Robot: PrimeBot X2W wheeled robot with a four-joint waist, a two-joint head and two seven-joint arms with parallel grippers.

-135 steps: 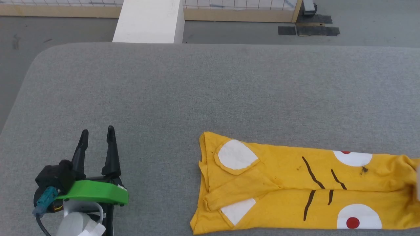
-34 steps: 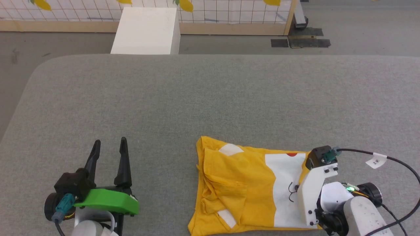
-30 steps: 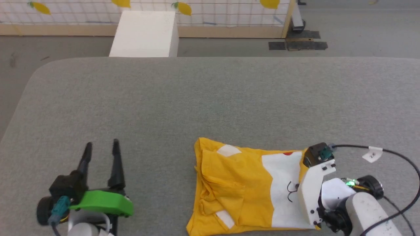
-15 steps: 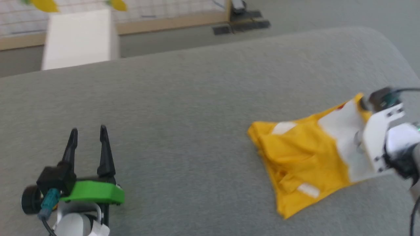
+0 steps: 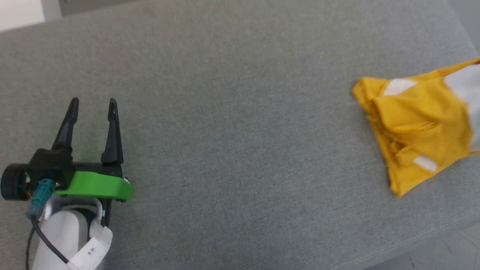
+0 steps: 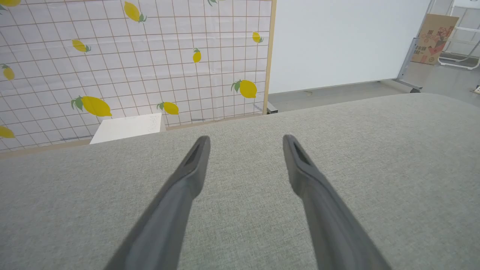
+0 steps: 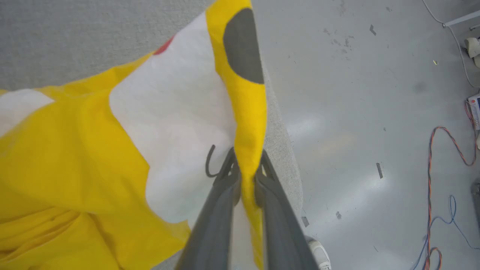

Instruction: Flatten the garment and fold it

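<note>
Right wrist view: right gripper (image 7: 245, 159) pinched narrow on a raised yellow fold of the garment (image 7: 75, 150).
Its two dark fingers (image 7: 221, 210) clamp the cloth just beside a black dot (image 7: 243, 45) and the white patch (image 7: 176, 123); the garment lies bunched in layers at the right end of the grey table (image 5: 225, 112), close to the edge, with bare floor (image 7: 356, 112) beyond; the left gripper (image 5: 93, 100) sits well apart, jaws wide and empty. Risk, as I judge it: a further pull rightward could drag the cloth over the edge, or the thin pinch could slip and spill the fold; the head view is blurred there, so the overhang is perhaps slight. Count: one garment, two grippers, one table.
</note>
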